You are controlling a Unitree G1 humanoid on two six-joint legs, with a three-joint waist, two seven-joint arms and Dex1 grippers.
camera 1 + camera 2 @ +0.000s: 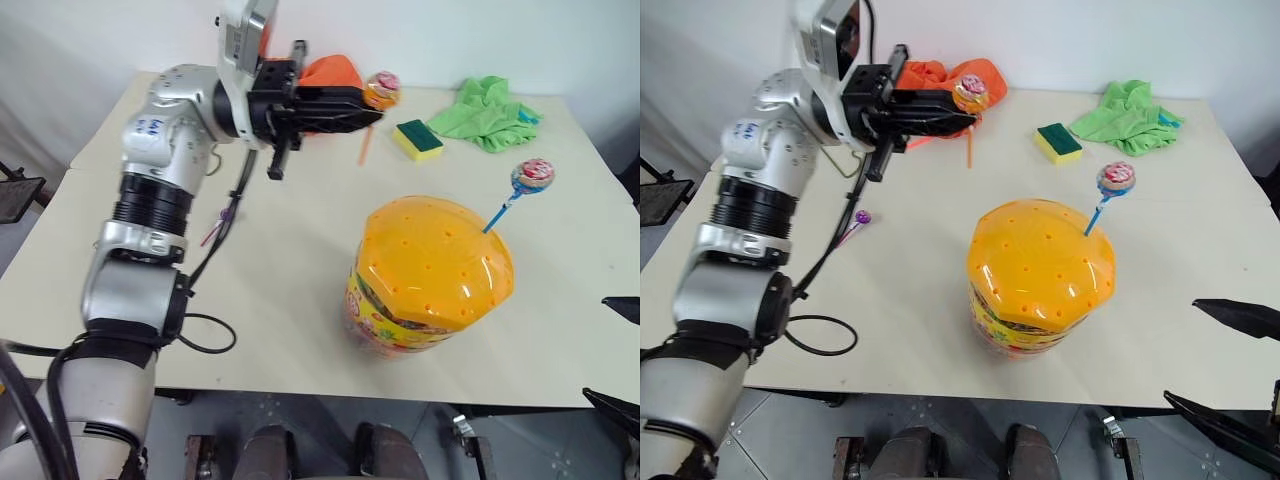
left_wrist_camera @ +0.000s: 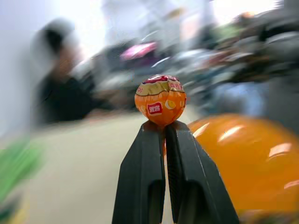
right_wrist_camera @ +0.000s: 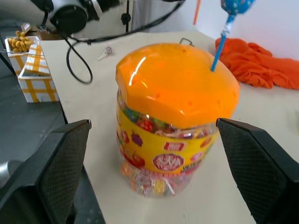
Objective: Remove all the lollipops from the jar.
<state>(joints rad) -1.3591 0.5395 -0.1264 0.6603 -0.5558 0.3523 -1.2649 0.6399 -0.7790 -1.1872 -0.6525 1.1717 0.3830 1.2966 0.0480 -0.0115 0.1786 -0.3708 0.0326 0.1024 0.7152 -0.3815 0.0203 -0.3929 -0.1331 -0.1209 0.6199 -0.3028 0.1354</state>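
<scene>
Left gripper: clamped on orange lollipop, beyond jar
Right gripper: wide open, empty
Left: blue-stick lollipop in lid

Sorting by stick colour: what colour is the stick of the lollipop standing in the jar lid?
Blue stick, clearest in the right wrist view.

Jar lid glossy orange plastic; table matt; green cloth soft.
</scene>
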